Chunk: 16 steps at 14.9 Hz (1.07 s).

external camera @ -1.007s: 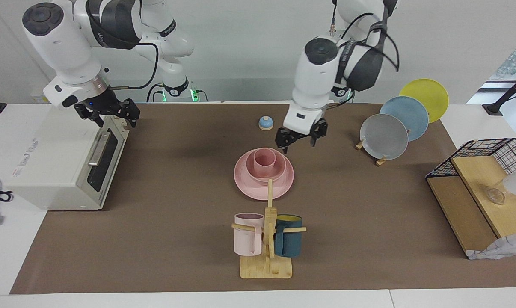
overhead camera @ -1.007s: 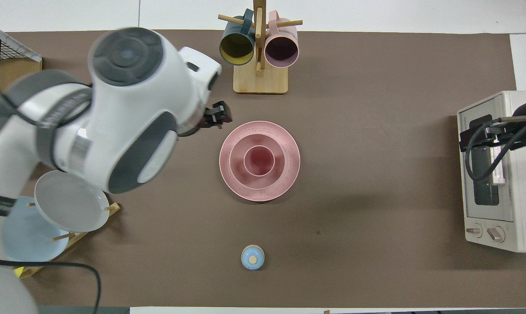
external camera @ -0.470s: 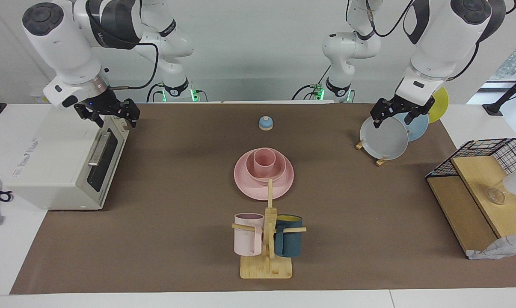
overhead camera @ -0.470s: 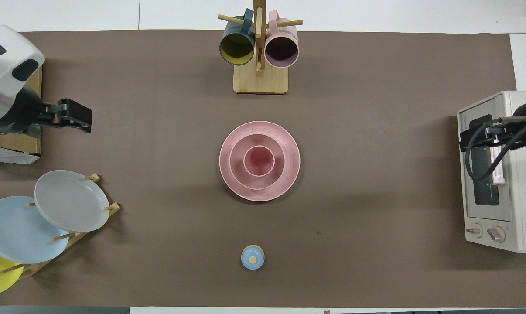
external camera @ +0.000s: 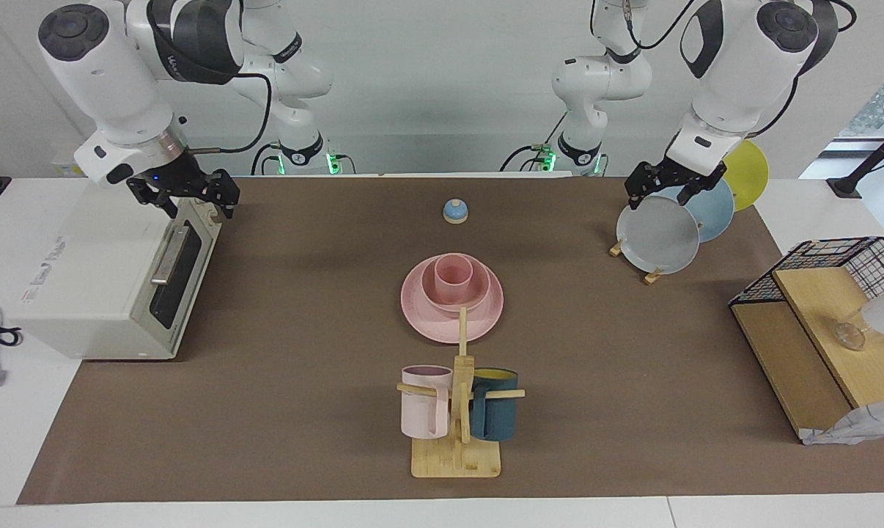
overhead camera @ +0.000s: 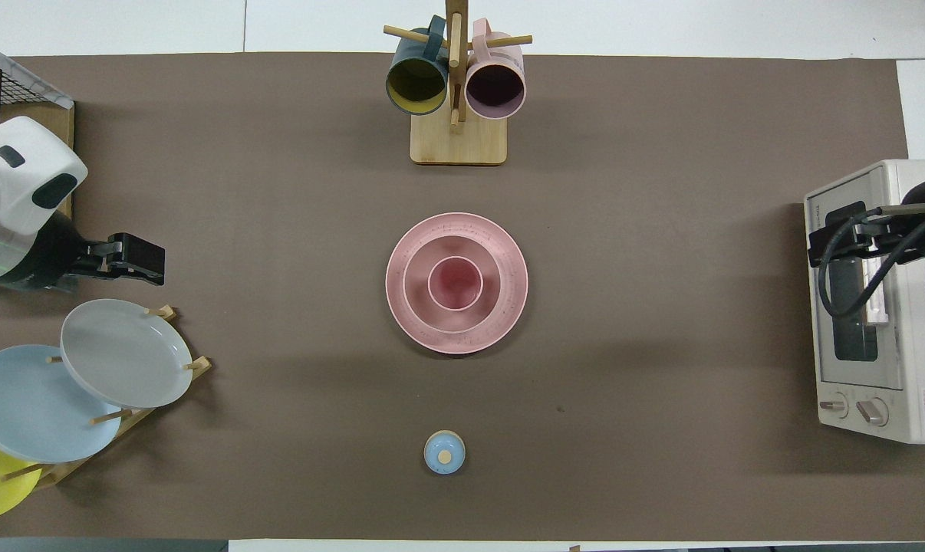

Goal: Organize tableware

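Note:
The salmon-pink plate (external camera: 431,326) (overhead camera: 456,345) lies at the middle of the table. The pink bowl (external camera: 482,292) (overhead camera: 456,322) sits on it, and the pink cup (external camera: 453,277) (overhead camera: 456,283) stands upright in the bowl. My left gripper (external camera: 669,192) (overhead camera: 152,261) is open and empty, up in the air just beside the grey plate of the plate rack, well away from the pink stack. My right gripper (external camera: 196,205) (overhead camera: 834,239) is open and empty and waits over the toaster oven.
A wooden mug tree (external camera: 457,458) (overhead camera: 458,142) with a pale pink mug and a dark teal mug stands farther from the robots than the stack. A rack holds grey (external camera: 658,235), blue and yellow plates. There is also a toaster oven (external camera: 90,279), a small blue knob (external camera: 454,211) and a wire-and-wood shelf (external camera: 816,323).
My left arm has swung away from beside the pink stack to beside the plate rack at its own end of the table. The right arm has not moved.

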Available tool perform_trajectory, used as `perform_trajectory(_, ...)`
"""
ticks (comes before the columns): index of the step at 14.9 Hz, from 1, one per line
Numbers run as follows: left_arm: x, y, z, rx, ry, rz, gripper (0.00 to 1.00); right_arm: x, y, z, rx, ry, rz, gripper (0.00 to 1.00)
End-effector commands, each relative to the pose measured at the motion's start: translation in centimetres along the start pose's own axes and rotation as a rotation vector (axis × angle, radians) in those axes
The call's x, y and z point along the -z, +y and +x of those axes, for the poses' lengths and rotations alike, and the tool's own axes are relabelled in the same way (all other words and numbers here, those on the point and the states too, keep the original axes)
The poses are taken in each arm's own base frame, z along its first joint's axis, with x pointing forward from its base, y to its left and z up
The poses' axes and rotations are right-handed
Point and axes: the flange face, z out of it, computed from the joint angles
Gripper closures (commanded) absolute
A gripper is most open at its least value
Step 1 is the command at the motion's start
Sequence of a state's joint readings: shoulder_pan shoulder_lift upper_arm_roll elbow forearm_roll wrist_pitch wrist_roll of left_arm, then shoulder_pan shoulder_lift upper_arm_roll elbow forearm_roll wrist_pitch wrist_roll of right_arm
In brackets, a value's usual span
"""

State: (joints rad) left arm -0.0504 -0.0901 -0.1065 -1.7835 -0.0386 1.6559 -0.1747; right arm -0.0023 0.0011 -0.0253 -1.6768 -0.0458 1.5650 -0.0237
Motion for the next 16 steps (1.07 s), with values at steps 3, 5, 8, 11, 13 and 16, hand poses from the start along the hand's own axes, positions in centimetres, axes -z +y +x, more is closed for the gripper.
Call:
perform_trajectory(3,2.3,0.5,1.1,-0.04,0.046,0.047,0.0,0.3,0.2,-0.4,0.013,-0.003,0.021,0.0)
perform_trajectory(5,3.3,0.4,0.8,-0.047,-0.005,0.083,0.0,0.3,0.2,-0.4,0.013,-0.005,0.021,0.0)
perform_trajectory(8,3.2,-0.5,0.3,-0.038,-0.078,0.086,0.0,0.3,0.2,-0.4,0.013,-0.003,0.021,0.0)
perform_trajectory(11,1.6,-0.8,-0.6,-0.01,-0.068,-0.005,0.0,0.3,0.2,-0.4,0.013,-0.003,0.021,0.0)
perform_trajectory(13,1.3,-0.6,-0.2,-0.01,-0.035,-0.015,0.0,0.3,0.2,-0.4,0.013,-0.005,0.021,0.0)
perform_trajectory(16,1.5,-0.6,0.0,-0.016,-0.025,-0.019,0.0,0.3,0.2,-0.4,0.013,-0.003,0.021,0.0)
